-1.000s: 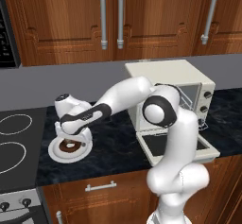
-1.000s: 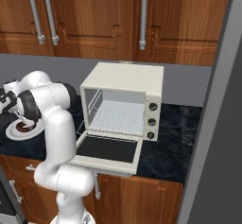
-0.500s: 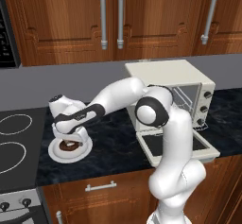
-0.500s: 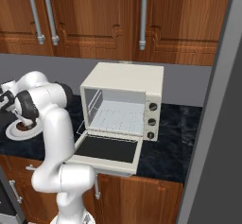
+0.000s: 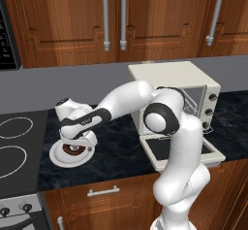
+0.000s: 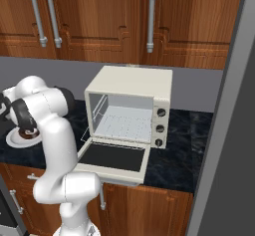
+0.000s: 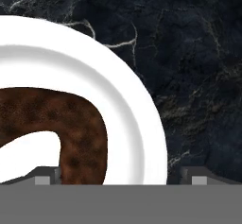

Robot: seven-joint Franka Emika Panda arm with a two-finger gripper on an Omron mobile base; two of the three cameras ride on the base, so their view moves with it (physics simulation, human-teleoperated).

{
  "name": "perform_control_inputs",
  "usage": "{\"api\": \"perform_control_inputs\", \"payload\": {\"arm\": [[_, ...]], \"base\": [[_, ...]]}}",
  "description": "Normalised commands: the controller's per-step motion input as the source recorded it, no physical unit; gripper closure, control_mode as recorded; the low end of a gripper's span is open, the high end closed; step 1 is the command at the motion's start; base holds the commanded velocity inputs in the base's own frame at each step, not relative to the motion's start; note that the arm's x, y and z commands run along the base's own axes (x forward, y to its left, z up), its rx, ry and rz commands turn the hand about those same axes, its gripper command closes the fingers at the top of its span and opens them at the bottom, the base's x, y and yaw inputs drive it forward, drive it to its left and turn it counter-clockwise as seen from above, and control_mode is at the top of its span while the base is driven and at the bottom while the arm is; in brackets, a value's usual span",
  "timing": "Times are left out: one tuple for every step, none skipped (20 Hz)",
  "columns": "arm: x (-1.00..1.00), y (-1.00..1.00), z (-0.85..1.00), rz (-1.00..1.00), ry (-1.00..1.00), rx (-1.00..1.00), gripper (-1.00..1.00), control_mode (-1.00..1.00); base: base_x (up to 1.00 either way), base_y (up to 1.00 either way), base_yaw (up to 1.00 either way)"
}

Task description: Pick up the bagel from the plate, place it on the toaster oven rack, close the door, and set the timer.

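I see the cream toaster oven (image 6: 130, 108) with its glass-windowed door (image 6: 113, 158) dropped flat, then the round white plate (image 5: 58, 155) carrying the small dark-brown ring bagel (image 5: 73, 150), my two-finger gripper (image 5: 77, 139) spread wide just over it.

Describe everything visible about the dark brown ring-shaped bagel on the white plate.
The dark chocolate-brown ring-shaped bagel has a mottled, rough-looking surface and a hole showing white beneath. It lies flat on the round white plate, much smaller than it, on the dark marbled counter. The open gripper hangs just above, one fingertip beside the ring.
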Motion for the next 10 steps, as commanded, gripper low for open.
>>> {"api": "perform_control_inputs", "payload": {"arm": [[0.0,-0.11,-0.07,0.0,0.0,0.0,-1.0,-1.0],[0.0,-0.06,-0.09,0.0,0.0,0.0,-1.0,-1.0],[0.0,-0.02,-0.11,0.0,0.0,0.0,-1.0,-1.0],[0.0,0.0,-0.11,0.0,0.0,0.01,-1.0,-1.0],[0.0,0.0,-0.13,0.0,0.0,0.02,-1.0,-1.0],[0.0,0.0,-0.14,0.0,0.0,0.03,-1.0,-1.0],[0.0,0.0,-0.14,0.0,0.0,0.03,-1.0,-1.0],[0.0,0.0,-0.12,0.0,0.0,0.04,-1.0,-1.0],[-0.03,-0.01,-0.1,0.0,0.0,0.04,-1.0,-1.0],[-0.19,-0.07,-0.04,0.0,-0.02,0.05,-1.0,-1.0]], "base": [[0.0,0.0,0.0],[0.0,0.0,0.0],[0.0,0.0,0.0],[0.0,0.0,0.0],[0.0,0.0,0.0],[0.0,0.0,0.0],[0.0,0.0,0.0],[0.0,0.0,0.0],[0.0,0.0,0.0],[0.0,0.0,0.0]]}}
